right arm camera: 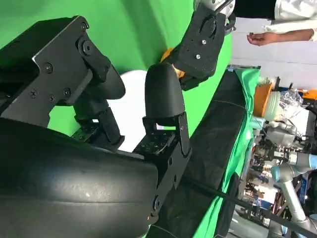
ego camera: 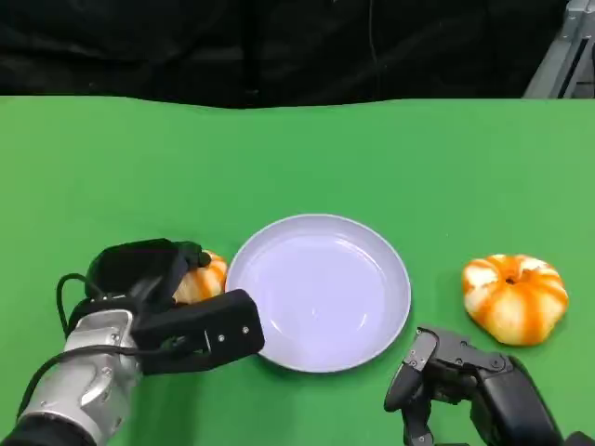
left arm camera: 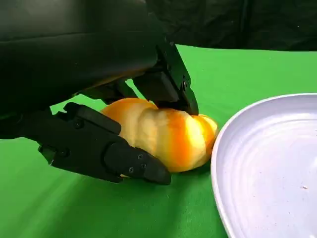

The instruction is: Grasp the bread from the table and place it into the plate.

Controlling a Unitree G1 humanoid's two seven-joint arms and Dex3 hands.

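Green table [ego camera: 93, 158], bread [left arm camera: 163, 134] between fingers [left arm camera: 133, 163]

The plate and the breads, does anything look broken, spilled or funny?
Nothing stands out. The plate sits flat and whole, with no bread in it yet. One bread lies beside it with the left robot hand closing around it; the other bread lies whole on the table.

The left hand [ego camera: 163, 302] hides most of the bread [ego camera: 203, 277] beside the plate [ego camera: 319, 293], whose far side the left wrist view's edge crops.
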